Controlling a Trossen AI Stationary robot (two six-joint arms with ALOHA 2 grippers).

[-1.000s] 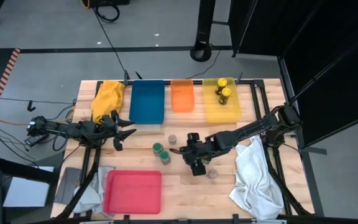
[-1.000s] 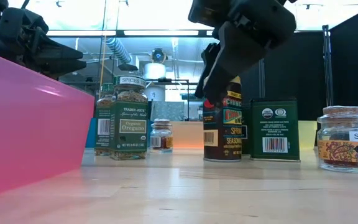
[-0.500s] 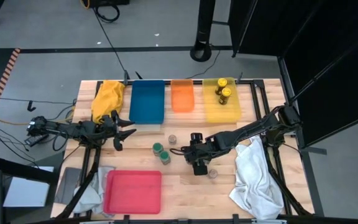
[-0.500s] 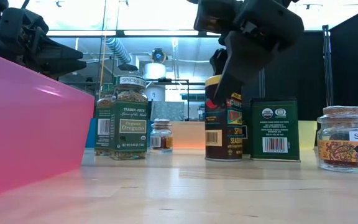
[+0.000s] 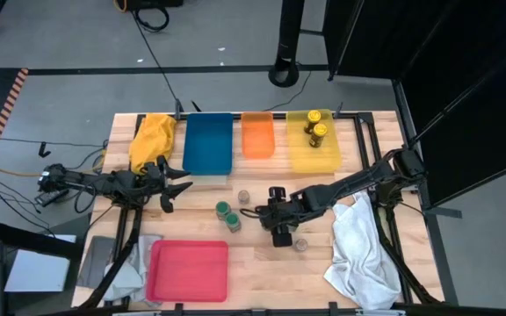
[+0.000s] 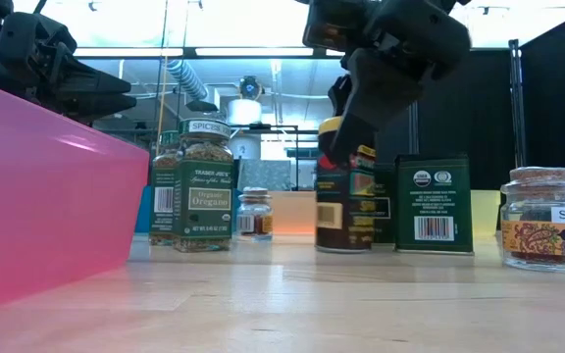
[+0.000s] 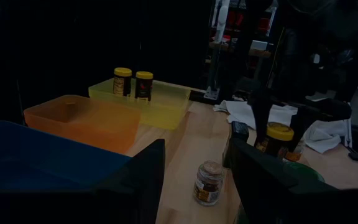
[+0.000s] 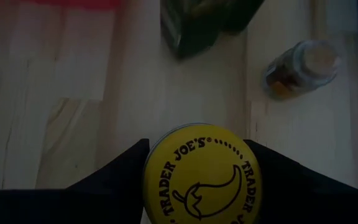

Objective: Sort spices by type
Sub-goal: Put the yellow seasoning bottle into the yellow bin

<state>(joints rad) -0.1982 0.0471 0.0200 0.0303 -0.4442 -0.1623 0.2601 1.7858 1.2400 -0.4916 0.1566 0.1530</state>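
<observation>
My right gripper (image 5: 279,230) hangs over the table's middle, shut on a yellow-lidded jar (image 6: 346,191). Two green-lidded jars (image 5: 228,215) stand just to its left. A tiny grey-topped jar (image 5: 244,196) stands behind them, and another (image 5: 300,245) stands near the white cloth. A dark rectangular box (image 6: 433,204) stands behind the held jar. Two more yellow-lidded jars (image 5: 314,125) stand in the yellow tray (image 5: 314,156). My left gripper (image 5: 181,186) waits open by the blue tray. My right gripper pinches the jar's yellow lid (image 8: 160,168) between its two fingers (image 8: 120,174), one on either side of the rim. It comes from above, pointing down. The jar stays upright; whether its base (image 6: 344,247) rests on the table, I cannot tell.
Along the far edge lie a yellow cloth (image 5: 152,140), a blue tray (image 5: 207,145) and an orange tray (image 5: 257,136). A red tray (image 5: 189,269) sits at the near left, and a white cloth (image 5: 363,250) at the near right.
My right gripper has closed on the yellow-lidded jar and taken hold of its lid. The jar has since shifted slightly toward the table's left, still upright.
</observation>
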